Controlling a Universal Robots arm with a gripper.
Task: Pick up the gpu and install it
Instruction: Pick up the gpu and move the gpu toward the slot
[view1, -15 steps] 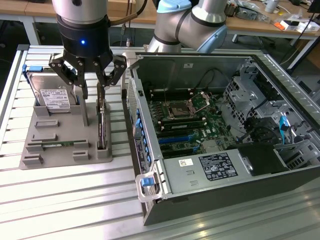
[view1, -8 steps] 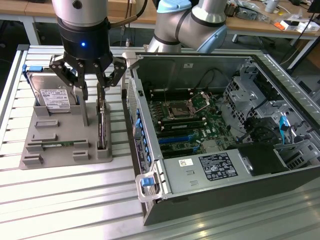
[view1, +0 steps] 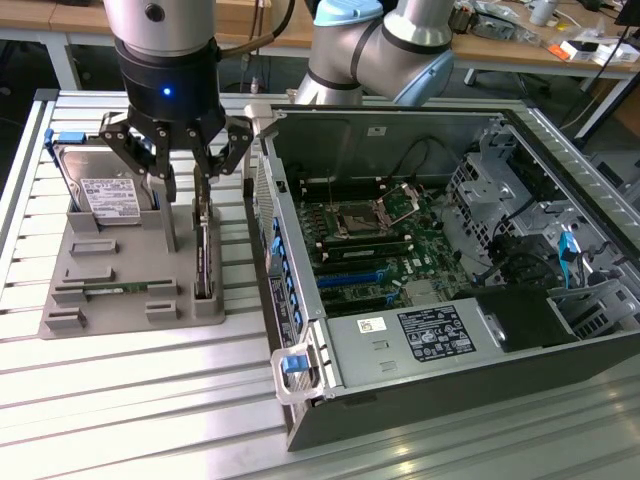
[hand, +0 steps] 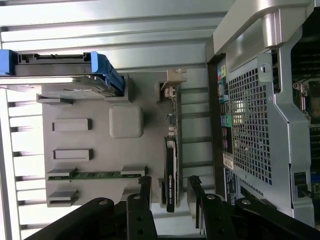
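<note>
Grey fixture tray (view1: 120, 300), left-centre of the exterior view: gpu (view1: 205, 250) stands on edge in the slot nearest the open PC case (view1: 450, 400). Gripper (view1: 200, 185) just above it, released, straddling the card's top edge, grasping nothing.

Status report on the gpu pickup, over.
Gripper open, fingers straddling the gpu, not closed on it. On edge in the gray holder, beside the open computer case. Nothing between fingers and gpu.
</note>
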